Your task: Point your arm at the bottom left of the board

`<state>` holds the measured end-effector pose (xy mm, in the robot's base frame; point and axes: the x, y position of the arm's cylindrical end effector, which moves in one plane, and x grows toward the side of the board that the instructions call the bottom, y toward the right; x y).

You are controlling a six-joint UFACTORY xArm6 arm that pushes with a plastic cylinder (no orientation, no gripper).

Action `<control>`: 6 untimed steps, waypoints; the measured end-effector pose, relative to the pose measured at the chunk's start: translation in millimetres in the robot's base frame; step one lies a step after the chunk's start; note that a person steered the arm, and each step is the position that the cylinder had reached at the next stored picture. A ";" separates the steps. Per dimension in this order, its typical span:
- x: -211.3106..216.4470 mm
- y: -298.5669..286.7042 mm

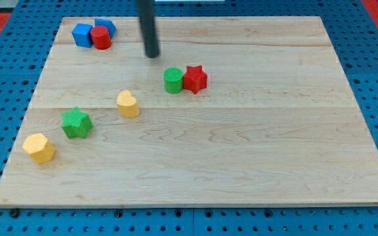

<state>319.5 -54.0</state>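
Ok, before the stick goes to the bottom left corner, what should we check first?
1. My tip in view: ok, near the view's top, right of the blue and red cluster.
2. Tip touching no block: ok.
3. Straight path to the bottom left corner: not ok; the yellow heart block, green star block and yellow hexagon block lie close along it.
4. Green cylinder and red star block out of the way: ok.
5. Corner of the board free of blocks: ok.

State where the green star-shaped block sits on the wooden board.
The green star-shaped block lies at the view's left, between the yellow hexagonal block and the yellow heart-shaped block.
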 end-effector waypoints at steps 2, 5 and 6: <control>130.8 -194.4; 268.7 -222.2; 244.2 -195.8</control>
